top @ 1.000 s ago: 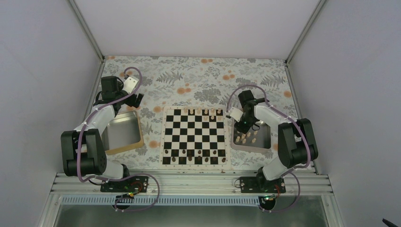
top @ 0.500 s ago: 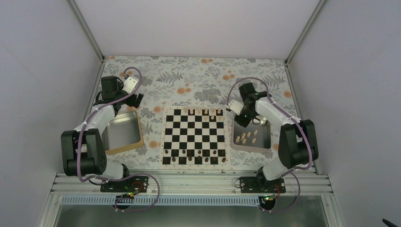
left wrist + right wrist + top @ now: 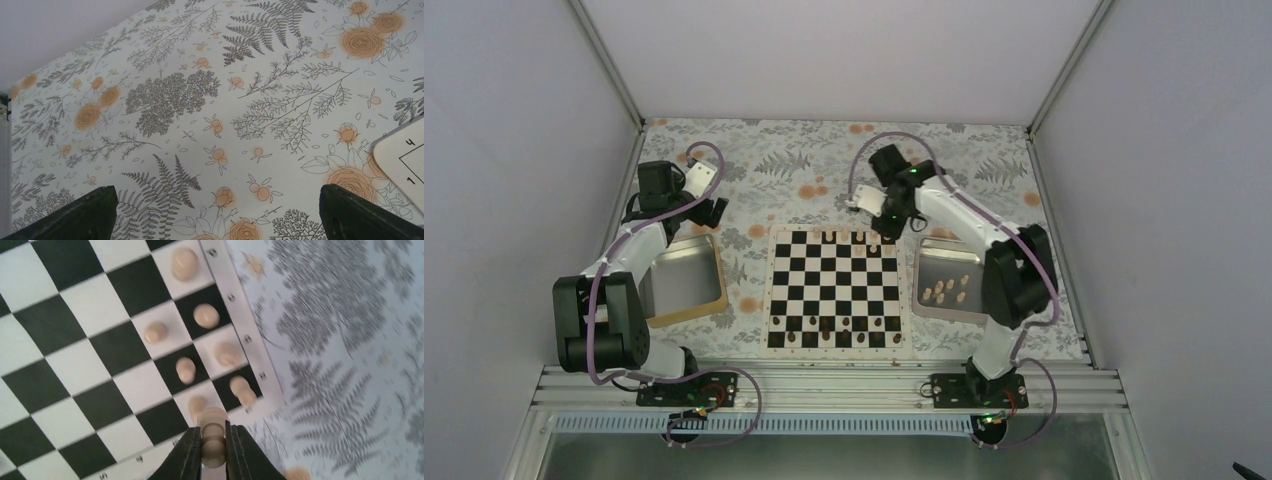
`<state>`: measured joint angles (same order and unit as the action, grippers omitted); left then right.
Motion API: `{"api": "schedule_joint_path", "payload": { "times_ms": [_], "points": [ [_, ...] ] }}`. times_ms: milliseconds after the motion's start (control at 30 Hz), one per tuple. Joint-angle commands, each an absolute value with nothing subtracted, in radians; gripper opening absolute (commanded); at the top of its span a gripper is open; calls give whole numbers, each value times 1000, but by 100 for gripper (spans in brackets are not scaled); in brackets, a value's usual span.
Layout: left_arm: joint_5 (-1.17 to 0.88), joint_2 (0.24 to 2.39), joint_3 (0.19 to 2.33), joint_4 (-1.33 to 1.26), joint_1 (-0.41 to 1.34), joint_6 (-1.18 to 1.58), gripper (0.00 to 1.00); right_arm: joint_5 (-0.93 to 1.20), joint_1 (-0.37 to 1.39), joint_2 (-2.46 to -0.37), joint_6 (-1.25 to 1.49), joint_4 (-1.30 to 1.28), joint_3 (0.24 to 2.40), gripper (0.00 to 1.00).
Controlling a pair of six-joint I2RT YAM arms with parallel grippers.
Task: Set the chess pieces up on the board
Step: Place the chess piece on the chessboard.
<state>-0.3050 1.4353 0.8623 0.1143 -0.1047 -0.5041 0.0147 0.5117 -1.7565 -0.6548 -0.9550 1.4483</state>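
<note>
While the right gripper (image 3: 213, 436) pinches a chess piece (image 3: 213, 419) over the far edge of the board (image 3: 60, 300) (other pale pieces (image 3: 206, 315) stand there), the left gripper (image 3: 216, 214) hangs wide open over floral cloth (image 3: 200, 100).

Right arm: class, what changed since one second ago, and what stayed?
The right gripper swung from above the steel tray leftward and away to the far edge of the board, now shut on a pale chess piece. The left gripper stayed open and parked; the pieces already set did not move.
</note>
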Motion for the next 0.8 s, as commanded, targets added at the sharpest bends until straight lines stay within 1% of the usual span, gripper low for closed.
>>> {"api": "schedule_joint_path", "payload": {
  "times_ms": [0,133,333,767],
  "points": [
    [-322,1426,893,116,-110,-497,100,16,594,-1863,-639,-958,1548,13],
    [-319,1426,892,119,-110,-502,100,35,648,-1962,-645,-952,1619,13],
    [-326,1423,892,120,-110,-504,100,47,698,-2045,-644,-925,1634,14],
    [-351,1426,891,118,-110,-508,100,44,710,-2089,-624,-891,1634,16]
  ]
}}
